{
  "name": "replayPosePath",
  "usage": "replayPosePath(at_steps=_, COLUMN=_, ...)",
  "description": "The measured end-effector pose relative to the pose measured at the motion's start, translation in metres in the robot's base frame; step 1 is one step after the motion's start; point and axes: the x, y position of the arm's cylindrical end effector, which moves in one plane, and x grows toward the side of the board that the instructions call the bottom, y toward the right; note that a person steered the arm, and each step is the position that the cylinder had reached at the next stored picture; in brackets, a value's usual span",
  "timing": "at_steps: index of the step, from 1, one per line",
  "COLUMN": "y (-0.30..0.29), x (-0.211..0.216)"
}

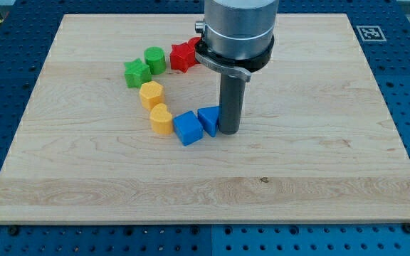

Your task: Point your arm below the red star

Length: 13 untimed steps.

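Blue cube [187,129] lying nearest board's bottom edge, touching blue triangular block [208,119]. My tip [230,131] sitting against that block's right side. Red star [183,56] resting near top edge, well above tip. No claw fitted.

Red star [183,55]: small block, lying flat near the board's top edge, slightly left of centre.
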Motion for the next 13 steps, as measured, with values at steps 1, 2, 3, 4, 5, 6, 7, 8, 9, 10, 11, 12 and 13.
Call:
replayPosePath(at_steps=1, y=-0.003, x=-0.001)
replayPosePath(at_steps=2, y=-0.003, x=-0.002)
replayPosePath(at_steps=3, y=0.008, x=-0.005)
replayPosePath(at_steps=4, y=0.039, x=-0.030)
replayPosePath(at_steps=5, y=0.065, x=-0.062)
replayPosePath(at_steps=6, y=0.067, x=-0.099)
replayPosePath(at_steps=7, y=0.063, x=-0.134)
replayPosePath(at_steps=8, y=0.052, x=-0.170)
replayPosePath(at_steps=9, y=0.044, x=-0.202)
replayPosePath(at_steps=10, y=0.034, x=-0.232)
replayPosePath(at_steps=11, y=0.034, x=-0.232)
replayPosePath(at_steps=12, y=0.032, x=-0.216)
replayPosePath(at_steps=13, y=0.023, x=-0.212)
